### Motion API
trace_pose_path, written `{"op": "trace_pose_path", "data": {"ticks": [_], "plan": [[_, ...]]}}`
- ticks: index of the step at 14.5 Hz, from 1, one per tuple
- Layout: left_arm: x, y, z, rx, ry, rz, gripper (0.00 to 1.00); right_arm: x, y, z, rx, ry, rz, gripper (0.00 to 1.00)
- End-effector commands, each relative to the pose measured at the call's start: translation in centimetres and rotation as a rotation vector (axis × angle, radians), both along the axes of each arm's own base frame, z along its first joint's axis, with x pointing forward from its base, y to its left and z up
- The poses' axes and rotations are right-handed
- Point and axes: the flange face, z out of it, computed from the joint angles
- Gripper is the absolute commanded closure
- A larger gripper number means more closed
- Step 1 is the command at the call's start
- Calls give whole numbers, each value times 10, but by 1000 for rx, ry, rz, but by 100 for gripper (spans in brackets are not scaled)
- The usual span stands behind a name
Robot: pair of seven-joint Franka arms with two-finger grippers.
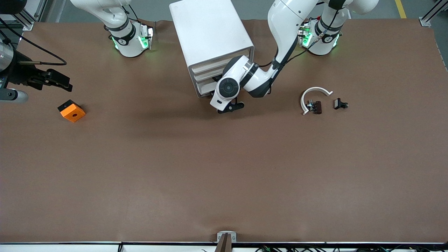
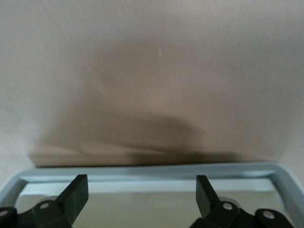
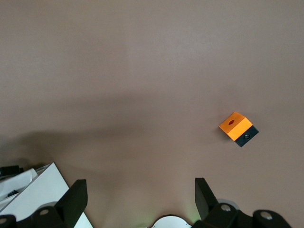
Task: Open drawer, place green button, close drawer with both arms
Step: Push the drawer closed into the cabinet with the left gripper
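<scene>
**Two Open Claws, One at the Drawer Box**

A white drawer box (image 1: 210, 31) stands on the brown table (image 1: 224, 168), between the two arm bases.

The left arm bends down in front of the box. Its left claw (image 1: 231, 106) (image 2: 142, 190) is low, right at the box's front, by the bottom drawers (image 1: 204, 82). Its two fingers are spread wide and pinch nothing. A pale blue-grey rim (image 2: 142, 170) shows just by the fingers.

The right claw (image 1: 66, 85) (image 3: 140, 192) waits up in the air, well away from the box, at the right arm's end of the table. Its fingers are spread wide too, with nothing in them.

An orange cube (image 1: 71, 110) (image 3: 235, 126) lies on the table near the right claw.

Toward the left arm's end from the box lie a white curved piece (image 1: 313, 91), a small dark piece (image 1: 314, 106) touching it, and a black clip (image 1: 340, 104). The dark piece is too small to tell if it is the button.
</scene>
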Motion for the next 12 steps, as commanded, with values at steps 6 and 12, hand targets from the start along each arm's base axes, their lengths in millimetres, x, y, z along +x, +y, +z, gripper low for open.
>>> {"op": "trace_pose_path", "data": {"ticks": [6, 12], "plan": [[-18, -13, -3, 23, 31, 14, 0, -4, -9, 12, -15, -15, 6, 0], [107, 63, 44, 5, -19, 182, 0, -3, -9, 15, -17, -23, 6, 0]]}}
